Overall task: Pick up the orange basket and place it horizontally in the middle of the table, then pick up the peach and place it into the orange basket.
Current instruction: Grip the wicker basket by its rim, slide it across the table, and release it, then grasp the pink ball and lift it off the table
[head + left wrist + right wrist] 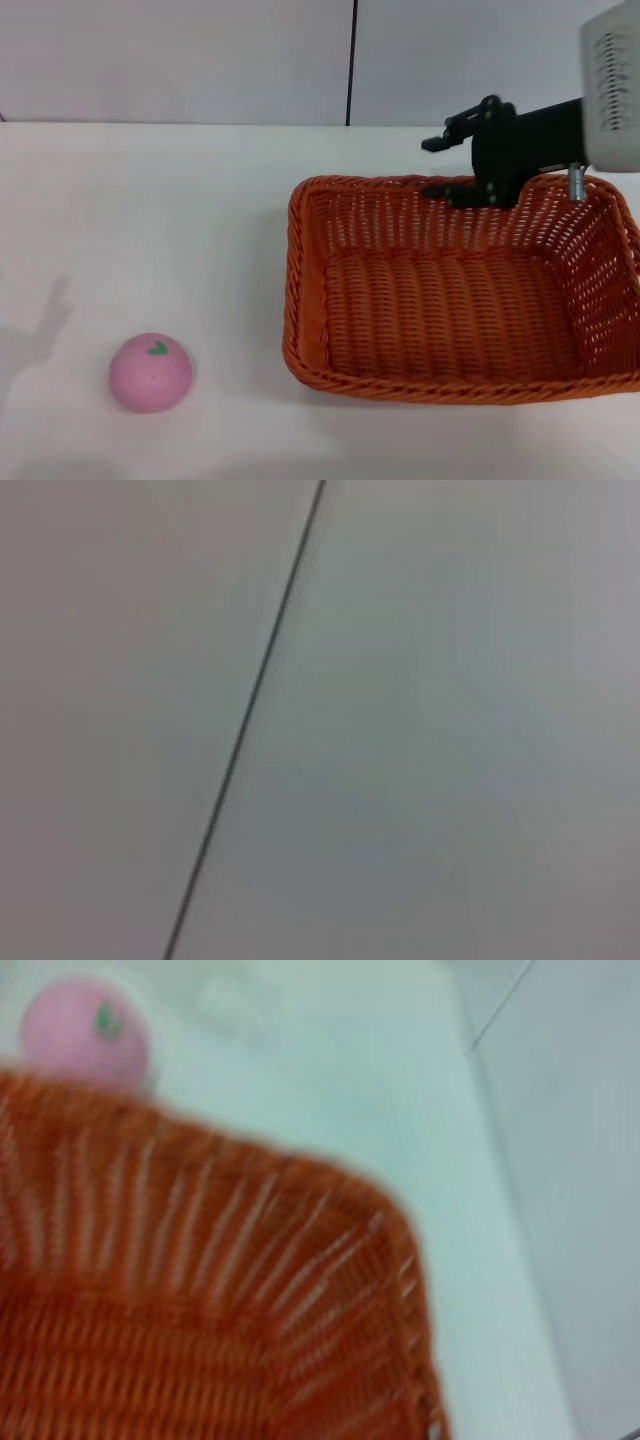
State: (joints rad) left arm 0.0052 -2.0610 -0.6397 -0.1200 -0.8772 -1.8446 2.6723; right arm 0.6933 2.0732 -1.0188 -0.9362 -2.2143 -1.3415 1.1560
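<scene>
While the right pincer (440, 166) hangs at the far rim of the orange basket (450, 300), the peach (150, 372) lies apart on the tabletop (150, 200).

Head view: the basket rests on the right half of the white tabletop, open side up and empty; the black pincer, fingers parted, has one finger above the braided far rim and the other level with it, and whether it touches the weave cannot be told. The pink peach sits near the front left, leaf mark up, well clear of the basket. Right wrist view: basket corner close up, peach (85, 1032) beyond it. Left pincer: not visible in any view.
</scene>
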